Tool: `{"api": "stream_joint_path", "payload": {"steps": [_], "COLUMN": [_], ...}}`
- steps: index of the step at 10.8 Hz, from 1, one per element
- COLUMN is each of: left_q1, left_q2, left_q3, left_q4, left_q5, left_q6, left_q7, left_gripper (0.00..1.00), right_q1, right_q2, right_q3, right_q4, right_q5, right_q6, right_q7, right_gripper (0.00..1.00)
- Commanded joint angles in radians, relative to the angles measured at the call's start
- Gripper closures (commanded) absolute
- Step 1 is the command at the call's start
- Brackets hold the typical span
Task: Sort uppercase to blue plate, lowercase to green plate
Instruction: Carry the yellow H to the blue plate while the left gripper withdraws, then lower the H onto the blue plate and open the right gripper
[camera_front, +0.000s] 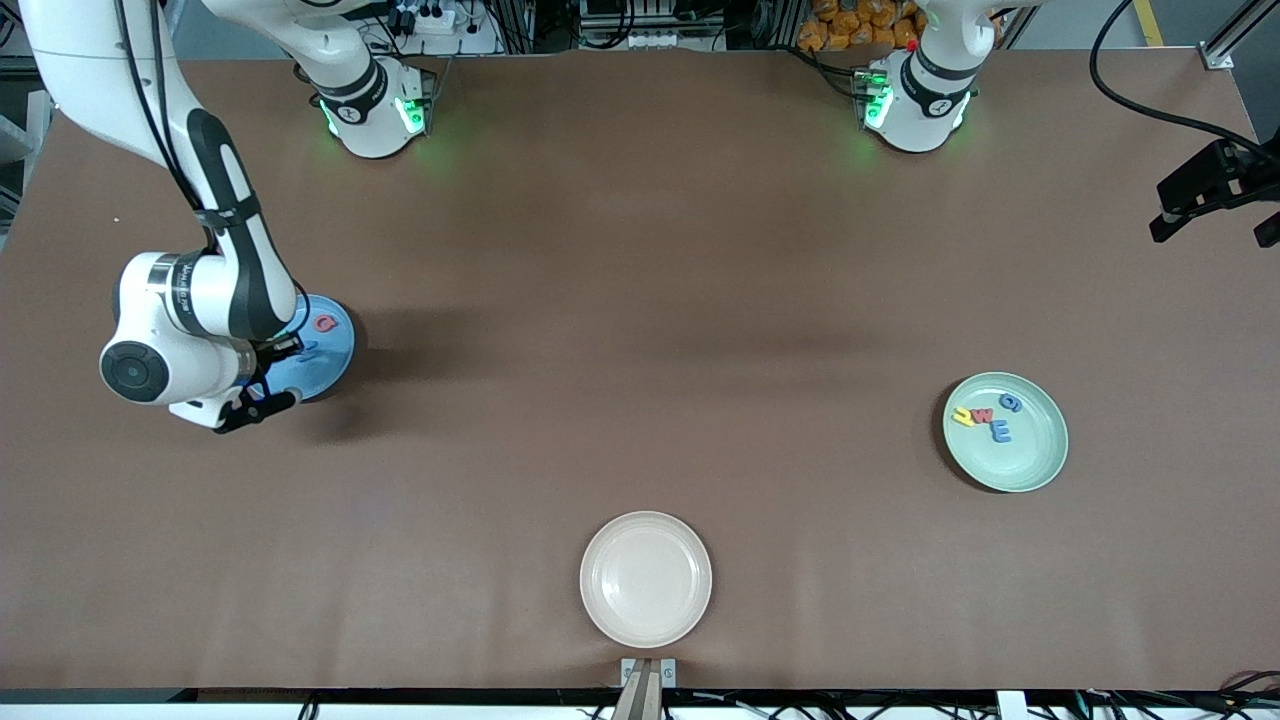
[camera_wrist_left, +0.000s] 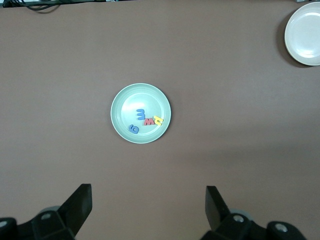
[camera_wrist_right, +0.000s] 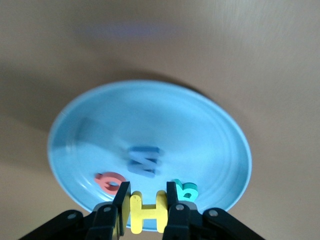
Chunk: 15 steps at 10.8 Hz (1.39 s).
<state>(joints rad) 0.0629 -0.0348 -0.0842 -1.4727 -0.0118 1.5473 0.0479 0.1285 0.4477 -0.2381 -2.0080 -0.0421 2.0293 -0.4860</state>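
My right gripper (camera_wrist_right: 146, 197) (camera_front: 268, 402) is shut on the yellow H (camera_wrist_right: 146, 212) and hangs low over the edge of the blue plate (camera_wrist_right: 215, 135) (camera_front: 335, 362) at the right arm's end of the table. A blue M (camera_wrist_right: 145, 161), a red Q (camera_wrist_right: 109, 181) (camera_front: 325, 322) and a teal R (camera_wrist_right: 185, 190) lie in that plate. The green plate (camera_front: 1040, 470) (camera_wrist_left: 120, 100) holds the lowercase letters: a blue g (camera_front: 1010, 403), a blue e-like letter (camera_front: 1000, 431), a red w (camera_front: 983, 414) and a yellow hooked letter (camera_front: 963, 416). My left gripper (camera_wrist_left: 147, 195) waits open and empty high above the table.
An empty beige plate (camera_front: 600, 560) (camera_wrist_left: 305, 32) sits near the table's front edge, midway between the two arms' ends. My black left gripper with a cable (camera_front: 1215, 190) juts in at the left arm's end of the table.
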Motion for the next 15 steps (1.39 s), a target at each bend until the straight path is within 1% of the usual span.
{"api": "stream_joint_path", "payload": {"steps": [1, 2, 5, 6, 7, 8, 9, 10, 11, 12, 13, 15], "left_q1": [0.005, 0.005, 0.006, 0.006, 0.008, 0.008, 0.009, 0.011, 0.011, 0.011, 0.008, 0.008], "left_q2": [-0.007, -0.007, -0.014, -0.016, -0.026, -0.031, -0.033, -0.033, -0.042, -0.045, -0.056, -0.053], "left_q3": [-0.002, -0.002, -0.006, -0.006, -0.008, -0.008, -0.008, -0.008, -0.008, -0.008, -0.008, -0.009], "left_q4": [0.002, 0.002, -0.003, -0.005, -0.008, -0.011, -0.009, -0.008, -0.009, -0.011, -0.012, -0.014], "left_q5": [-0.023, -0.019, -0.013, -0.013, -0.010, -0.010, -0.010, -0.010, -0.010, -0.008, 0.002, 0.010], "left_q6": [-0.016, -0.024, -0.027, -0.035, -0.047, -0.058, -0.064, -0.064, -0.064, -0.064, -0.069, -0.078], "left_q7": [0.009, 0.007, 0.001, 0.001, -0.002, -0.002, -0.003, -0.003, -0.003, -0.008, -0.013, -0.004], "left_gripper": [0.00, 0.00, 0.00, 0.00, 0.00, 0.00, 0.00, 0.00, 0.00, 0.00, 0.00, 0.00], "right_q1": [-0.047, -0.056, -0.058, -0.058, -0.058, -0.056, -0.056, -0.055, -0.050, -0.047, -0.047, -0.046], "right_q2": [-0.047, -0.041, -0.035, -0.035, -0.035, -0.035, -0.035, -0.035, -0.035, -0.035, -0.035, -0.040], "right_q3": [0.006, 0.006, 0.008, 0.008, 0.008, 0.008, 0.008, 0.009, 0.009, 0.011, 0.013, 0.016], "right_q4": [-0.106, -0.127, -0.155, -0.155, -0.155, -0.150, -0.146, -0.146, -0.144, -0.140, -0.135, -0.118], "right_q5": [-0.002, -0.001, 0.005, 0.010, 0.013, 0.014, 0.016, 0.019, 0.019, 0.019, 0.019, 0.019], "right_q6": [0.023, 0.026, 0.038, 0.037, 0.038, 0.038, 0.038, 0.038, 0.038, 0.034, 0.031, 0.016], "right_q7": [-0.051, -0.051, -0.046, -0.043, -0.040, -0.036, -0.034, -0.026, -0.005, 0.024, 0.033, 0.035], "right_gripper": [0.85, 0.81, 0.81, 0.77, 0.77, 0.71, 0.70, 0.63, 0.33, 0.10, 0.07, 0.06]}}
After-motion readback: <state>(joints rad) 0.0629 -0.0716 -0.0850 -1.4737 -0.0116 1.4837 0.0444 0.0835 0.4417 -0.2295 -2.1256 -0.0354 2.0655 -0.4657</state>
